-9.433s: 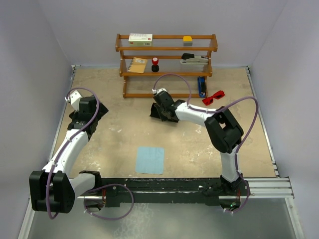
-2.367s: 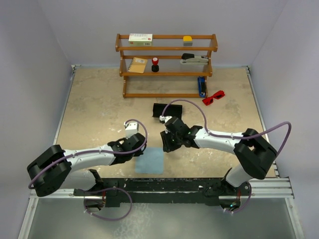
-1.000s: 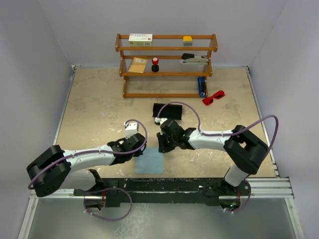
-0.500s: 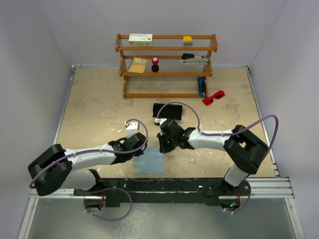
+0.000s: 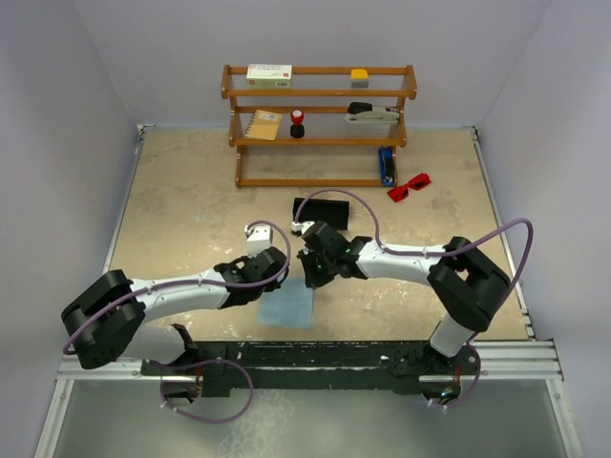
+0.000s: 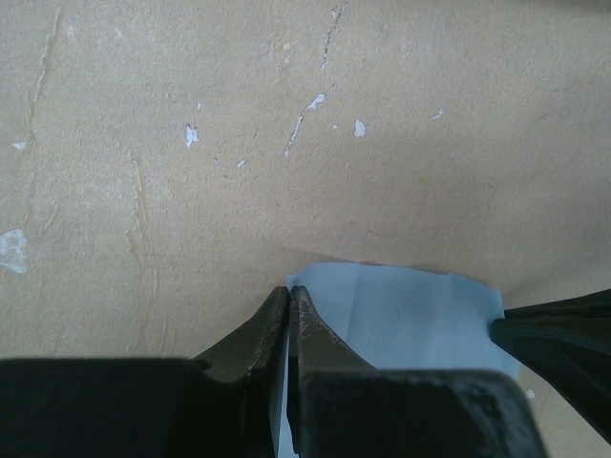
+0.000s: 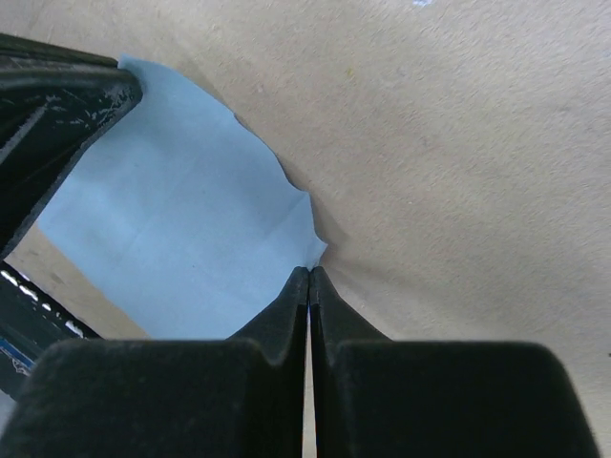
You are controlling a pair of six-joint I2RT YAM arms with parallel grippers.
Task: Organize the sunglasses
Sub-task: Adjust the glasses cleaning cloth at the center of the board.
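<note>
Both shut: your left claw (image 6: 288, 307) pinches one corner of the blue cloth (image 5: 291, 307), your right claw (image 7: 308, 283) the neighbouring corner. Judged step: gripping the cloth; next, keep both pinches firm and move together. Sunglasses (image 5: 409, 185), small, bright red, lie on the table (image 5: 191, 191) just right of the shelf (image 5: 315, 142), well apart, untouched.

A robotics lab cell: plain pale lilac walls (image 5: 86, 105) box in a scuffed beige tabletop (image 5: 191, 196), with a grey metal mounting rail (image 5: 516, 359) along its near edge carrying two white-and-black robot arms (image 5: 181, 291).
</note>
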